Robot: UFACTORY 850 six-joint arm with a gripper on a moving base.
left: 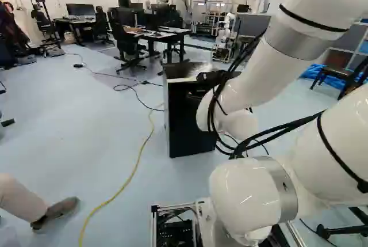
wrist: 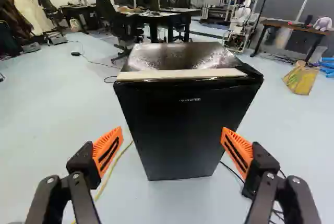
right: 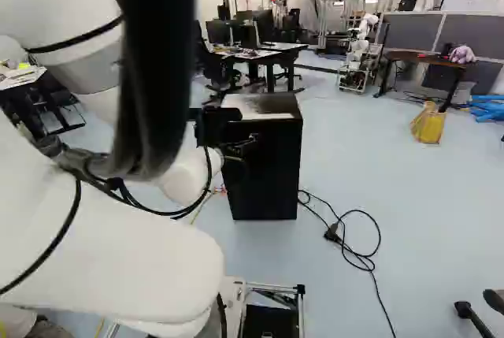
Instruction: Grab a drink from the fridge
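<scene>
Gripper: 2 orange pads apart (wrist view only); blk fridge ahead, all views.

The fridge has a glossy black front and a shiny, speckled top.

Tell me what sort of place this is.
Probably a robotics lab or workshop: another robot stands at the back, with desks with monitors and a metal frame rack nearby.
</scene>
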